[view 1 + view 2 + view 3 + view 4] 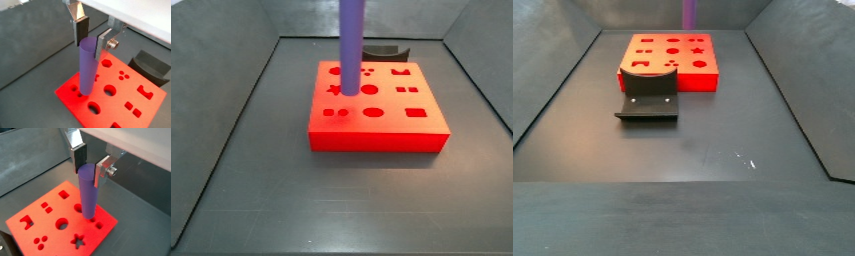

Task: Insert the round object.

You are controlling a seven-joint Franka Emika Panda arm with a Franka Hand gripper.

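Note:
The round object is a long purple peg (87, 70). It stands upright with its lower end just above the red block (137, 102). It also shows in the other wrist view (88, 193) and in both side views (349, 45) (690, 14). My gripper (91, 46) sits at the peg's top end, with the dark pad on one side and the silver finger on the other, closed against it. The red block (385, 125) has several shaped holes. The gripper itself is out of frame in both side views.
The fixture (647, 100), a dark bracket, stands on the floor beside the red block (671, 60); it also shows in a wrist view (152, 66). Grey walls enclose the dark floor (331, 200) on all sides.

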